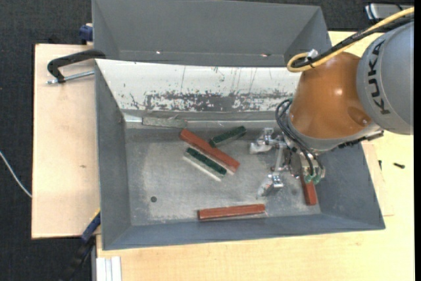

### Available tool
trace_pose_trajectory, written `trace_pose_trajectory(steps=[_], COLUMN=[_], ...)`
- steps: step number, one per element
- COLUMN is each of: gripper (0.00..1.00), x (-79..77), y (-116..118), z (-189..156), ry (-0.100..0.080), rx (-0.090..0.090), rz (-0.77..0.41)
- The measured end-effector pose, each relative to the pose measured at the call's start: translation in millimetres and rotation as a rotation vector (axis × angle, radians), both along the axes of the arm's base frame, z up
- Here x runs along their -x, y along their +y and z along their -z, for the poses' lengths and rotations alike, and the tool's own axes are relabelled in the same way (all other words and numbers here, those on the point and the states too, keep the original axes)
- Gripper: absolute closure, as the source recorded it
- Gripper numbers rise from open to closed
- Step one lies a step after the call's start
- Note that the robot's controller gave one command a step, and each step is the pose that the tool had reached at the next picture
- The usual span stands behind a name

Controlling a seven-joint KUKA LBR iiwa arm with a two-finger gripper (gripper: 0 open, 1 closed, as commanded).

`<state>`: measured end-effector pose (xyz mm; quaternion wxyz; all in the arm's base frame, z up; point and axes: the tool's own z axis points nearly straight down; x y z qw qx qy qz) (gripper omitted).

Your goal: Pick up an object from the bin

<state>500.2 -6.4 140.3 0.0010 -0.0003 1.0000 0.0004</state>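
My gripper hangs low over the right part of the bin floor, below the orange cover. Its two metal fingertips stand apart, so it is open, with bare grey floor between them. A dark green marker lies just left of the upper fingertip. A long red-brown bar lies along the front wall, a little below and left of the lower fingertip. A short red piece lies by the right wall, partly under the arm.
Left of the gripper, a red-brown bar lies at a slant in mid-bin with a green and white strip beside it. The arm with its orange cover and cables overhangs the bin's right side.
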Motion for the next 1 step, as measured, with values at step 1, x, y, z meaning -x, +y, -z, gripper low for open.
trace_pose_trajectory(steps=[1], gripper=[0.00], x=[-13.4], y=[26.1], z=[47.9], ry=[0.000], rx=[-0.001], rz=[-0.021])
